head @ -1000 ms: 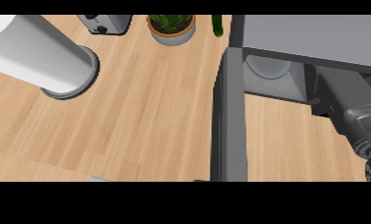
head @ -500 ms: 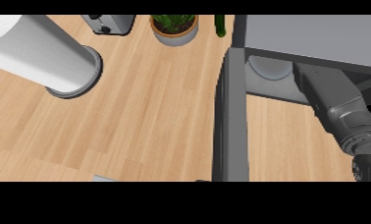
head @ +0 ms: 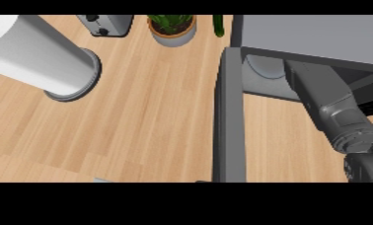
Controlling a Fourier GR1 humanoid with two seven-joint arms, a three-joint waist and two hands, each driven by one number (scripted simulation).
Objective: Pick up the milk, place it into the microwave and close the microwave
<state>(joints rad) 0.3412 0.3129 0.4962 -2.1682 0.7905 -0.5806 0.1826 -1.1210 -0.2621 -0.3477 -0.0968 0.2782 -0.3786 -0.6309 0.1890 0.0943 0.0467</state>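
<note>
The microwave (head: 306,34) stands at the upper right. Its door (head: 229,120) is swung wide open and shows edge-on as a grey bar running down the middle of the head view. On the floor of the cavity lies a pale round shape (head: 264,66); I make out no milk carton. My right forearm (head: 324,98) slants from the cavity's mouth down to the lower right corner, to the right of the door. My right hand (head: 358,168) is out of sight inside the microwave. The left hand is out of sight.
A thick white-grey cylinder (head: 44,61) with a grey end ring fills the upper left above the wooden counter (head: 153,115). At the back stand a toaster (head: 105,23), a potted plant (head: 172,27) and a green vegetable (head: 218,24).
My right forearm has swung leftward from the right edge into view, and now lies across the front of the microwave's opening. The door and the other things have stayed put.
</note>
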